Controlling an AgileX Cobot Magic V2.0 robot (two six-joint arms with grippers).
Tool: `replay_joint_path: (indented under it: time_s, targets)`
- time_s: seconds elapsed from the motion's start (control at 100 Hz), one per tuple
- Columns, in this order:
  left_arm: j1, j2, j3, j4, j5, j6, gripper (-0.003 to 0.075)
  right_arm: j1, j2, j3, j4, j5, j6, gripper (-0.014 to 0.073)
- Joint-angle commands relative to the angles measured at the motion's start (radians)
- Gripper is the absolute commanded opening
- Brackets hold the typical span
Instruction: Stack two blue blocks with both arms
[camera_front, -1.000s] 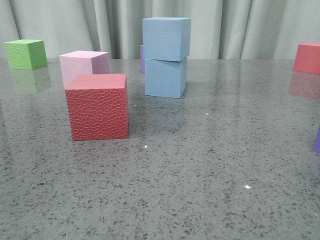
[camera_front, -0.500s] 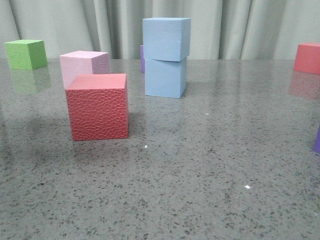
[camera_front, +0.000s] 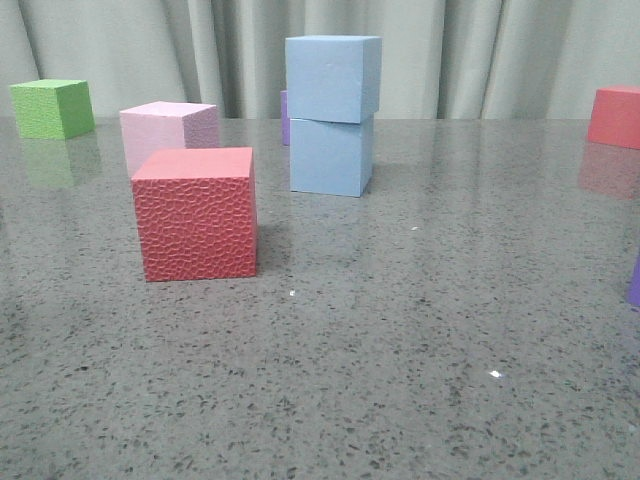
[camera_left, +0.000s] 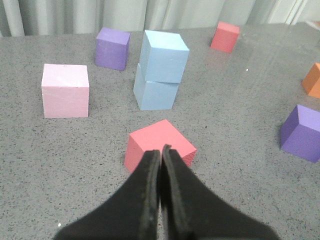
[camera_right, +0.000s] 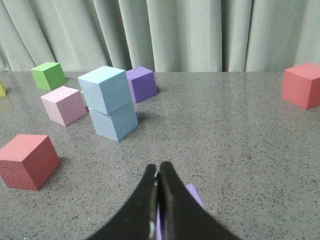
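Two sky-blue blocks stand stacked at the middle back of the table. The upper blue block sits slightly skewed on the lower blue block. The stack also shows in the left wrist view and the right wrist view. My left gripper is shut and empty, above the near side of a red cube, well short of the stack. My right gripper is shut and empty, far from the stack, over a purple cube. Neither gripper shows in the front view.
A textured red cube and a pale pink cube stand left of the stack, and a green cube at the far left. A purple cube is behind the stack. Another red cube, an orange cube and a purple cube stand at the right.
The blocks have not moved. A faint shadow on the table at the left has faded.
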Motion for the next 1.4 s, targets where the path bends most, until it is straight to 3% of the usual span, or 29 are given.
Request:
replay_joint_path:
  time_s: [0.0,0.9,1.07,1.39]
  targets:
    - [-0.006,-0.021,-0.021,0.001,-0.088,0.002,-0.0019,-0.002,0.009,-0.019,-0.024,-0.090,-0.008,-0.0069]
    - [0.009,-0.028,-0.005,0.026,-0.091,0.002,-0.0019,-0.002,0.009,-0.019,-0.024,-0.089,-0.008,-0.0069]
    - [0.087,-0.056,0.069,0.042,-0.194,0.057,-0.0019,-0.002,0.009,-0.019,-0.024,-0.089,-0.008,-0.0069]
    - [0.372,-0.229,0.276,0.042,-0.316,0.156,-0.0019,-0.002,0.009,-0.019,-0.024,-0.089,-0.008,-0.0069]
